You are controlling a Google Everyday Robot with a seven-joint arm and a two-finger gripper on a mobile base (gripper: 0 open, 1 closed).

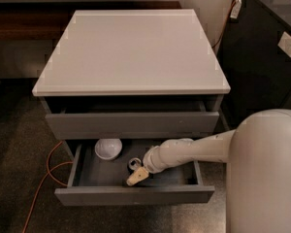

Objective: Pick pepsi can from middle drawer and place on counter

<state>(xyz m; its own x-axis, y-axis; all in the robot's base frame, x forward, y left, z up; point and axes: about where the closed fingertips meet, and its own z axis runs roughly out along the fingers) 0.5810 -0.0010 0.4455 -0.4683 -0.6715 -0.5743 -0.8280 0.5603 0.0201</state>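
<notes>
A pale grey worktop caps a cabinet. Beneath it the middle drawer stands pulled out. A white robot arm reaches in from 3 o'clock. A white bowl sits at the drawer's 10 o'clock. The end effector hangs near the drawer's centre, spread open. The can (only its silver top shows) stands just beside it at 12 o'clock. It is probably light, thin-walled and slippery, so grip it gently at mid-body.
</notes>
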